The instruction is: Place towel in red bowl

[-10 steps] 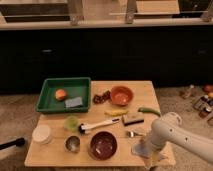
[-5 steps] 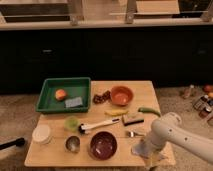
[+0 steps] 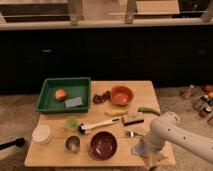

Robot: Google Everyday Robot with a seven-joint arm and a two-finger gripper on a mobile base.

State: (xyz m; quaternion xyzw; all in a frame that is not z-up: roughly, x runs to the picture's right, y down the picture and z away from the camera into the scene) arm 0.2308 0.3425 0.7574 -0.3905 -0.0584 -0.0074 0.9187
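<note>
The dark red bowl [image 3: 103,145] stands empty near the table's front edge, in the middle. My white arm reaches in from the right and bends down to the front right corner of the table. The gripper [image 3: 141,150] is at its low end, right of the red bowl and close to the tabletop. A pale grey-blue patch [image 3: 136,151] shows right under it, which looks like the towel; most of it is hidden by the arm. A smaller grey-blue pad [image 3: 73,102] lies in the green tray [image 3: 47,97].
An orange bowl [image 3: 121,95] stands at the back. An orange fruit [image 3: 61,94] is in the tray. A brush [image 3: 98,125], banana [image 3: 116,112], sponge block [image 3: 133,119], green pepper [image 3: 148,111], green cup [image 3: 71,122], metal cup [image 3: 73,144] and white tub [image 3: 41,134] crowd the table.
</note>
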